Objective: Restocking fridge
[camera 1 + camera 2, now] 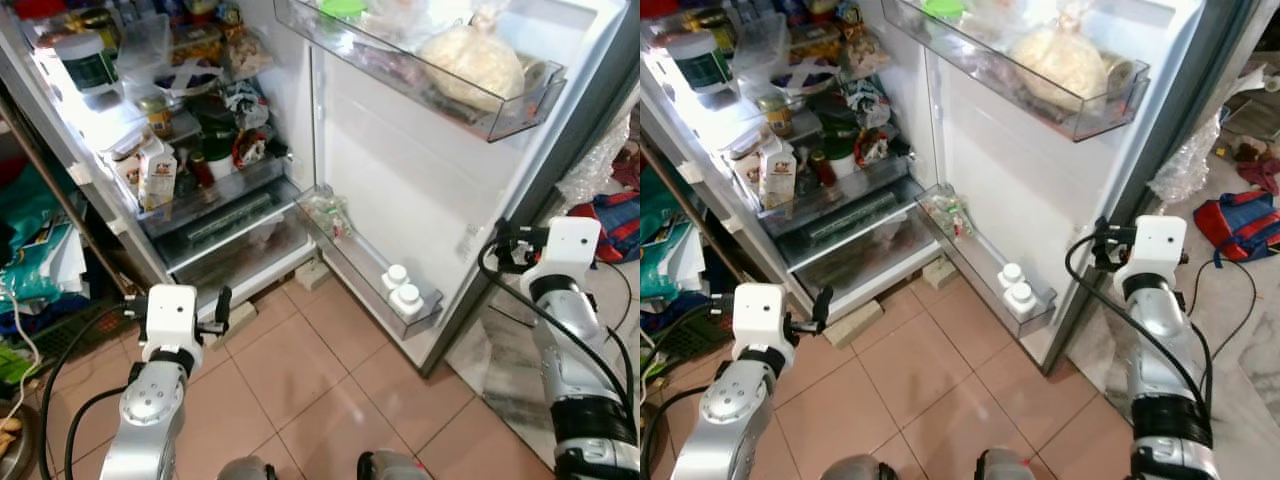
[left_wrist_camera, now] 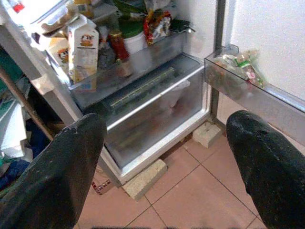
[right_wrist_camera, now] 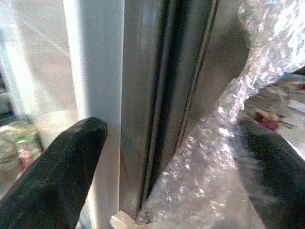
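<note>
The fridge (image 1: 200, 150) stands open, its shelves crowded with jars, packets and a milk carton (image 1: 157, 172). Its door (image 1: 420, 180) is swung out to the right. The low door shelf (image 1: 350, 262) carries two white bottles (image 1: 400, 290), and the upper shelf holds a pale bagged lump (image 1: 470, 65). My left gripper (image 2: 164, 129) is open and empty, low in front of the crisper drawer (image 2: 152, 109). My right gripper (image 3: 176, 129) is open at the door's outer edge (image 3: 138, 95), with one finger on each side of it.
Bubble wrap (image 1: 600, 160) hangs just beyond the door edge, beside a red and blue bag (image 1: 615, 220) on the floor. Bags and cables (image 1: 30, 250) crowd the left side. Pale blocks (image 2: 145, 179) prop the fridge base. Tiled floor (image 1: 300, 370) lies before the fridge.
</note>
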Controlling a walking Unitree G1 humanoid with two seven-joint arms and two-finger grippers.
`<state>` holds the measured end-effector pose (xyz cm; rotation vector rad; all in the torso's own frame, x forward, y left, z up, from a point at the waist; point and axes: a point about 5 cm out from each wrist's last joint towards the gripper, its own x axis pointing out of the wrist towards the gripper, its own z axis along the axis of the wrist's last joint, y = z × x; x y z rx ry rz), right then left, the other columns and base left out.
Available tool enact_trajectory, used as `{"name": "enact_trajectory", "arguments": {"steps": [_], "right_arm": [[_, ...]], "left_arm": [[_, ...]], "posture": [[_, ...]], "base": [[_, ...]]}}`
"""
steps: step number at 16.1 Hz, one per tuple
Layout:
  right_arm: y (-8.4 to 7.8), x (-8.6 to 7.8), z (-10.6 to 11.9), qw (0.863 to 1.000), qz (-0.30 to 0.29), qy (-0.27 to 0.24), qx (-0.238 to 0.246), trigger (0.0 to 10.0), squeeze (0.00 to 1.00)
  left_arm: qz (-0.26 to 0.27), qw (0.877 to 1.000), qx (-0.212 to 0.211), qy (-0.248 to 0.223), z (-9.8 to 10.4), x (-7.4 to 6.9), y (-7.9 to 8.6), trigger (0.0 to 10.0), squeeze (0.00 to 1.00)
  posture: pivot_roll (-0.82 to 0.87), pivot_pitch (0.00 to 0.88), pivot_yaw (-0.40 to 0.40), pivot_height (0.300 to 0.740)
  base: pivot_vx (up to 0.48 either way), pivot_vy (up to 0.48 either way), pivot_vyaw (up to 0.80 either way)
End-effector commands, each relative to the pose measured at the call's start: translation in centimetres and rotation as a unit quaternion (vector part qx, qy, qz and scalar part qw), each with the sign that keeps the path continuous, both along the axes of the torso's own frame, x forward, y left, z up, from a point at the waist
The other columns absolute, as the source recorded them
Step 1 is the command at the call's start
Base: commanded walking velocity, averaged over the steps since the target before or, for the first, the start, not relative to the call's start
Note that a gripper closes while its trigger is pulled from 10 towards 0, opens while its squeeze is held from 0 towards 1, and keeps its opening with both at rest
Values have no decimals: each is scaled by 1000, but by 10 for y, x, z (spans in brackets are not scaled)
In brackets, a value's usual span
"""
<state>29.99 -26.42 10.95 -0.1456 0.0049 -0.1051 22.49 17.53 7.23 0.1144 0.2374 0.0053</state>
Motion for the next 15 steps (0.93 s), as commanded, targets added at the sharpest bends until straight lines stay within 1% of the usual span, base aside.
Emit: {"name": "enact_trajectory", "arguments": {"steps": [1,2,3,6,7,8,9,10,11,12,13,14,15], "right_arm": [[19,0,-6,998,67,11,-1,10000,0],[21,-4,-12,996,91,25,6,10000,0],[28,-6,-15,991,125,35,24,10000,0],[45,-10,-17,977,196,54,62,10000,0],[56,-18,-21,959,258,75,89,10000,0],[63,-25,-22,946,298,84,99,10000,0],[68,-33,-23,929,334,102,122,10000,0],[71,-42,-23,911,372,115,134,10000,0],[73,-48,-22,896,398,129,148,10000,0],[77,-60,-20,867,444,152,169,10000,0],[78,-66,-19,851,467,162,180,10000,0],[78,-69,-18,844,475,168,186,10000,0],[77,-77,-17,828,495,181,191,10000,0]], "left_arm": [[1,1000,8,-8,6,1,2,10000,0],[-4,1000,8,-9,6,3,0,10000,0],[-10,1000,8,-14,8,5,-2,10000,0],[-14,1000,8,-18,9,6,-3,10000,0],[-14,1000,9,-18,9,7,-2,10000,0],[-14,1000,9,-18,9,8,-2,10000,0],[-14,1000,8,-19,9,8,-1,10000,0],[-16,1000,8,-21,9,8,-2,10000,0],[-17,1000,9,-22,9,9,-2,10000,0],[-20,999,11,-24,9,9,-3,10000,0],[-22,999,11,-24,10,9,-3,10000,0],[-22,999,11,-25,10,9,-2,10000,0],[-26,999,10,-34,12,9,-3,10000,0]], "posture": [[94,71,52,740],[91,69,54,740],[90,66,58,740],[86,58,61,740],[84,53,59,740],[84,50,57,740],[83,49,57,740],[81,46,56,740],[78,45,57,740],[77,45,60,740],[78,46,62,740],[78,46,62,740],[77,48,64,740]], "base": [[0,0,0],[0,0,0],[0,0,0],[0,0,0],[0,0,0],[0,0,0],[0,0,0],[0,0,0],[0,0,0],[0,0,0],[0,0,0],[0,0,0],[0,0,0]]}}
